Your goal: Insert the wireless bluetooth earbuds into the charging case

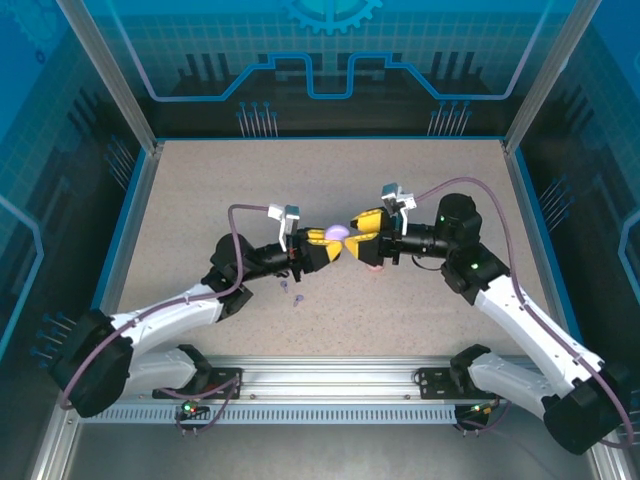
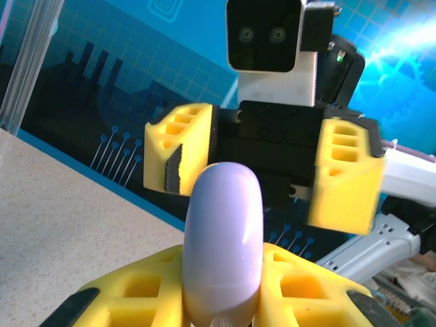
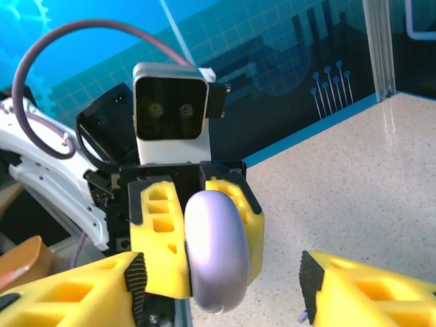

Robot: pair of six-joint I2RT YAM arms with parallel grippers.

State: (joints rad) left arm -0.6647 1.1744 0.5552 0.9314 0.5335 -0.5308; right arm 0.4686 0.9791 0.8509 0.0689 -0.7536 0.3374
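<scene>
So, the left hand (image 1: 327,247) is clamped on a lilac charging case (image 1: 336,233). It holds the case on edge, with the yellow fingers (image 2: 136,293) pressing the two flat faces and the rounded rim rising clear above them. From both wrist cameras the case looks closed, a smooth lilac disc (image 2: 221,242) seen edge-on. It hangs in the air over the middle of the tabletop (image 1: 420,170), not resting on anything.

Just to its right, the right hand (image 1: 359,236) faces it, spread wide and holding nothing. In the left wrist view the right hand's ribbed finger pads (image 2: 175,170) stand well apart behind the case. In the right wrist view the case (image 3: 216,259) sits beyond and between that hand's own fingertips (image 3: 135,285), and no contact shows.

Further out, two tiny lilac earbuds (image 1: 283,285) lie loose on the tabletop, near the left forearm on its near side, one just nearer and to the right of the other. They are small, each with a rounded head and a short stem.

A pale pink thing (image 1: 375,268) lies on the tabletop under the right wrist. I cannot tell what it is.
</scene>
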